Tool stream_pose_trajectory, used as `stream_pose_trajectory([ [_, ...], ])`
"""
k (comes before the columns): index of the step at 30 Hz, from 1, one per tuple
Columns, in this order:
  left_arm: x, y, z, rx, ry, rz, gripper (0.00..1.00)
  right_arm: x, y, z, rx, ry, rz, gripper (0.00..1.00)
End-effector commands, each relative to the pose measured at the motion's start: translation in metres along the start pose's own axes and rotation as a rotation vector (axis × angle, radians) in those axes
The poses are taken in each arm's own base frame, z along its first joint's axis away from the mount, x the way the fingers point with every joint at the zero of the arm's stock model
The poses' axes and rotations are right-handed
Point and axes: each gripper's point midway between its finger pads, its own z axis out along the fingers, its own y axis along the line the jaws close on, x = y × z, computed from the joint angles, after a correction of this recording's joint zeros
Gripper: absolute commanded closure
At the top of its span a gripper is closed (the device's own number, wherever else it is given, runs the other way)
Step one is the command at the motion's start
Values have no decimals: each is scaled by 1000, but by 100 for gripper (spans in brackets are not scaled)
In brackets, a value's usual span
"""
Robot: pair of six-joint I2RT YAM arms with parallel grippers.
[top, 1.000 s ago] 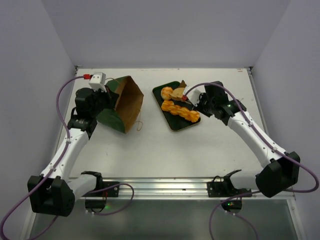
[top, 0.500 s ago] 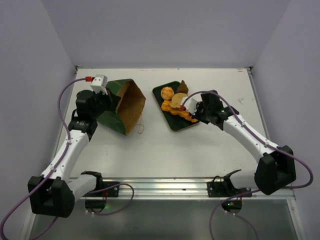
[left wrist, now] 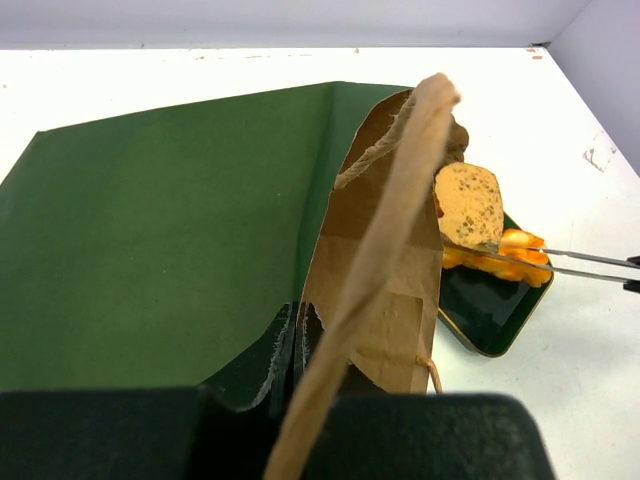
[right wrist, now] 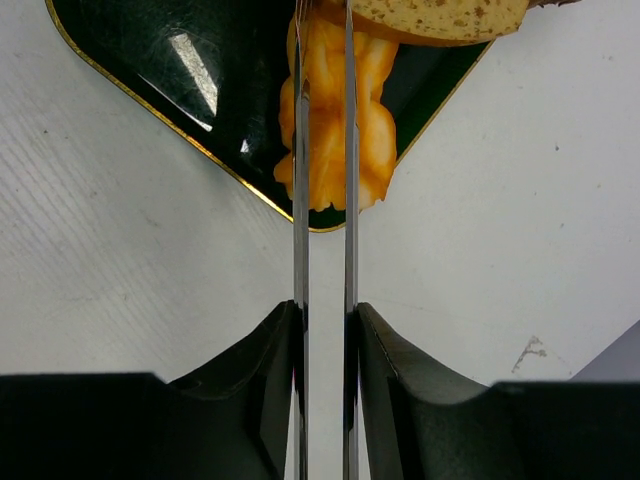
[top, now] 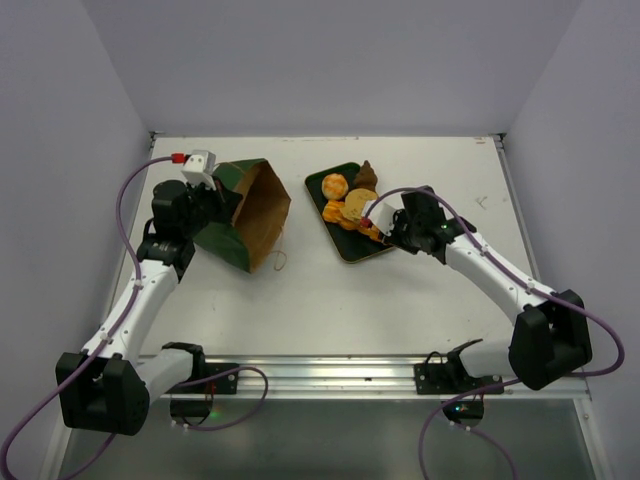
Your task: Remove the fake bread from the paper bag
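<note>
1. Right gripper [right wrist: 323,12]: thin fingers a sliver apart over the orange twist [right wrist: 335,120] at the tray's near end (grip cannot be told).
2. Left gripper [left wrist: 298,322] clamped on the paper bag [top: 258,212] rim. Bag lies tipped at left, mouth facing right.
3. Fake bread [top: 345,205] sits on the green tray [top: 357,248], right of the bag, with the dark pointed piece [top: 366,174] farthest.

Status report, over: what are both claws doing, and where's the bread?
Left gripper shut on bag edge. Right gripper barely open over tray. Bread on tray. Nothing blocking.

paper bag [top: 245,210] tipped open — bread [top: 336,186] outside
</note>
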Motion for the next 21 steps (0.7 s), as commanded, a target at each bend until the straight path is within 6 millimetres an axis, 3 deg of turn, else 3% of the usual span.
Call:
stream_pose_trajectory([
  [1,-19,-13,-3,55,-72,40,100,-8,0,-5,-2,-45,7,67],
  [21,-17,-28,-6,147,-65,80,100,-49,-24,-40,40,-173,75,60],
])
